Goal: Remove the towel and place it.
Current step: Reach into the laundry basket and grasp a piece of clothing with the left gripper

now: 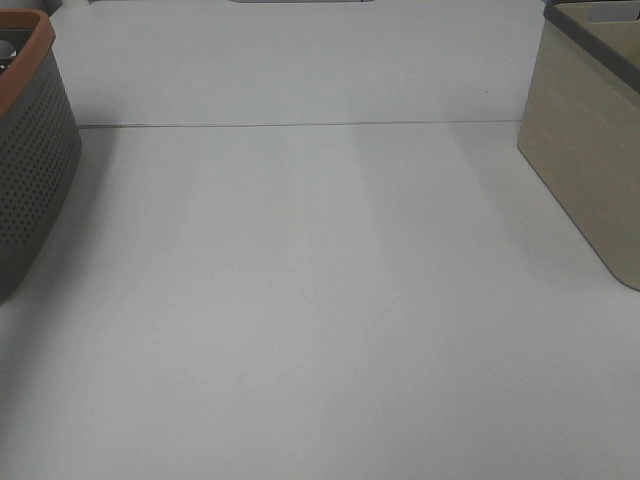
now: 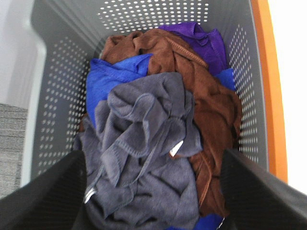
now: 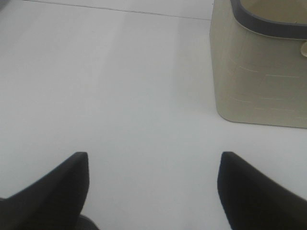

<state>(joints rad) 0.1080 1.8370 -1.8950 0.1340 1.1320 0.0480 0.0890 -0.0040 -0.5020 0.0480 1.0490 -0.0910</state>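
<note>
The white table (image 1: 320,300) stretches bare across the middle of the high view, with neither arm in sight there. At its left edge sits the grey perforated basket (image 1: 30,170) with the orange rim, and at the right edge the beige bin (image 1: 590,170).

Inside the basket, the towel (image 2: 144,158) lies crumpled on top of the pile, over brown (image 2: 206,105), blue (image 2: 110,76) and purple (image 2: 201,38) cloths. It is bunched, so there is no clear long axis.

The left gripper (image 2: 153,152) hangs over the basket, jaws spread wide and empty. The towel lies straight below, between the two fingers. So the left arm is the nearer one, and the likely move is straight down.

The right gripper (image 3: 153,154) is equally wide and empty. It is over bare table near the bin, well apart from the towel.

A small white tag (image 2: 176,148) peeks from a fold.
</note>
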